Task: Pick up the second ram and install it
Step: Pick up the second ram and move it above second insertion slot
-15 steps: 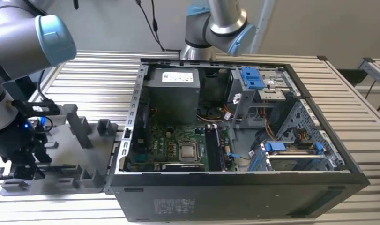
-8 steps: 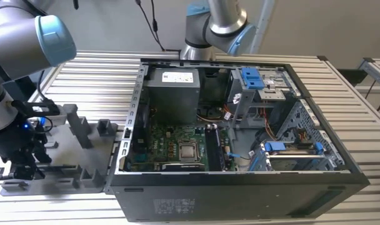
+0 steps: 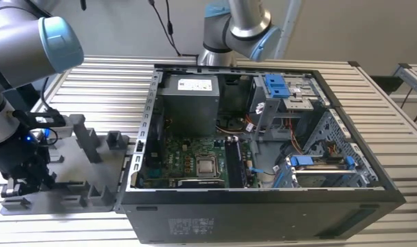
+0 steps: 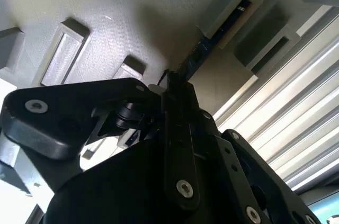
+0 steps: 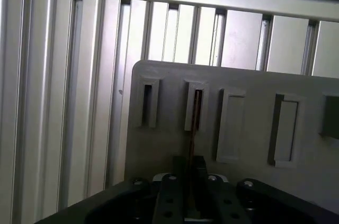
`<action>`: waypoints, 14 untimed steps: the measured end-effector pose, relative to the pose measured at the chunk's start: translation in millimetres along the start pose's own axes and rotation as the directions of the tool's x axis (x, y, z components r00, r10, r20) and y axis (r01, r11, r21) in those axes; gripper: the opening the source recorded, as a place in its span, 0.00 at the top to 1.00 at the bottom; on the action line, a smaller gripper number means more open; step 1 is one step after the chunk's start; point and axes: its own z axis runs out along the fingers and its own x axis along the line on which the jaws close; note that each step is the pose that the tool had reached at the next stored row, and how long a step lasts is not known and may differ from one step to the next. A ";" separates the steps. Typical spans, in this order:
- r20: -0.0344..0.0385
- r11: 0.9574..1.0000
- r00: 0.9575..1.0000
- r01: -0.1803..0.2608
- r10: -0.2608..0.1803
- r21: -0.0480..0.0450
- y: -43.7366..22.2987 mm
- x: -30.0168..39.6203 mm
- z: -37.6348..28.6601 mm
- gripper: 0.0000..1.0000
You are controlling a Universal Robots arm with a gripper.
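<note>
1. The gripper [image 4: 168,89] is drawn in on the ram [image 4: 197,57]. Both wrist views show its black fingers flanking the thin board edge-on with no gap visible, so it appears to be clamped on the near end.
2. The ram is a thin, dark board. It runs straight out from the fingers, and its far end is seated in the slot of an upright post [image 4: 229,11].
3. The post belongs to the grey tray [image 5: 249,81], which carries several similar slotted posts. The posts beside the occupied one look vacant.
4. In the exterior view the arm [image 3: 30,46] reaches down over the tray, on that view's left. The tray lies on the slatted table [image 3: 105,87], against the side of the open case [image 3: 263,216].
5. The mainboard [image 3: 187,154] lies flat inside the case. Long dark slots run to the exterior view's right of the processor [image 3: 206,165], but I cannot tell whether a module already sits there.
6. Judgement on the step in hand: this is the pick-up. The grasp is made and the ram is not yet clear of its post, so installation has not begun.
7. Judgement on what the next move calls for:
   - a straight pull along the slot's axis, because any twist risks binding the board against the post walls;
   - a firm hold on the ram's faces;
   - clearance over the case wall before the ram goes toward the mainboard.
</note>
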 end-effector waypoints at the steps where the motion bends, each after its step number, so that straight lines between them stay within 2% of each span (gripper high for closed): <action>1: 0.000 1.000 1.000 0.000 0.000 0.000 0.0 0.0 0.0 0.79; 5: 0.000 1.000 1.000 0.000 0.000 0.000 0.0 0.1 0.0 0.81; 6: 0.000 1.000 1.000 0.000 0.000 0.000 0.0 0.1 0.0 0.86; 14: 0.000 1.000 1.000 0.000 0.000 0.000 0.0 0.2 0.0 0.86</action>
